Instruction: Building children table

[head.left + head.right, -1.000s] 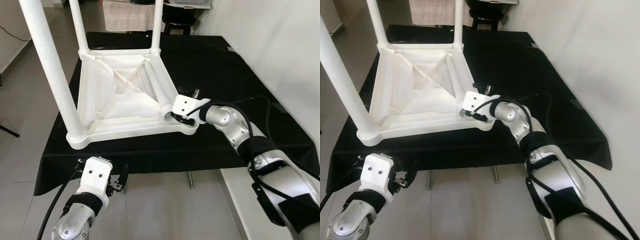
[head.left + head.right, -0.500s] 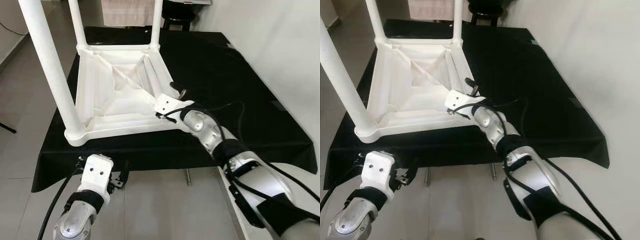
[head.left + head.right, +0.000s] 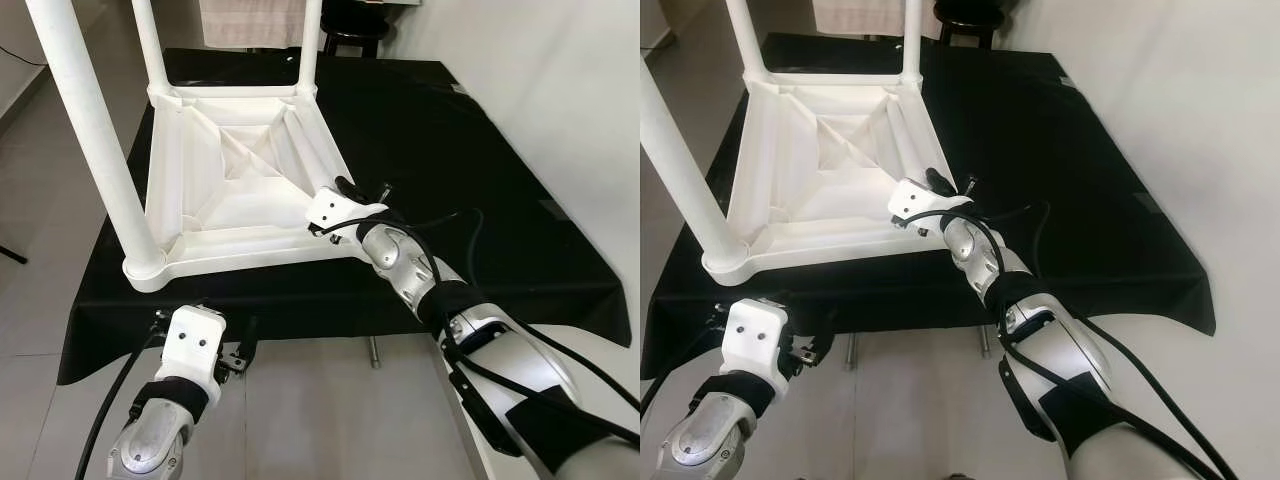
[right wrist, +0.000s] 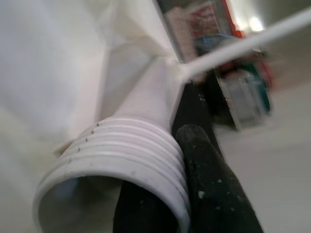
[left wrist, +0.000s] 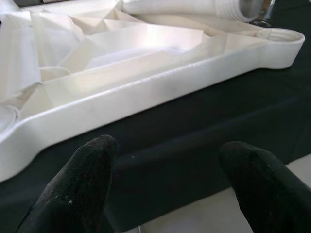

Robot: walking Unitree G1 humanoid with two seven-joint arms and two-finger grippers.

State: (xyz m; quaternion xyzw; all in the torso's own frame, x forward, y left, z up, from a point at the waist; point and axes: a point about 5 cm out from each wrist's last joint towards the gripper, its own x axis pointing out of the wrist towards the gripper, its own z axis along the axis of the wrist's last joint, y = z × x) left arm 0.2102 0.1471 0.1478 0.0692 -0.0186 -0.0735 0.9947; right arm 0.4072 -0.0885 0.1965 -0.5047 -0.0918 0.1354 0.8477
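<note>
Right tool (image 3: 335, 205) clamps the loose white threaded plastic leg (image 4: 121, 160), lying flat, threads toward the wrist; left tool (image 5: 165, 189) open, empty.

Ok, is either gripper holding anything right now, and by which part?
The right gripper grips the loose table leg at its threaded end. The left gripper is open and holds nothing.

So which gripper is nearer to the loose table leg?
The right. The right gripper is at the loose leg, its fingers against the threaded end. The left gripper is in front of the table's near edge, apart from it.
</note>
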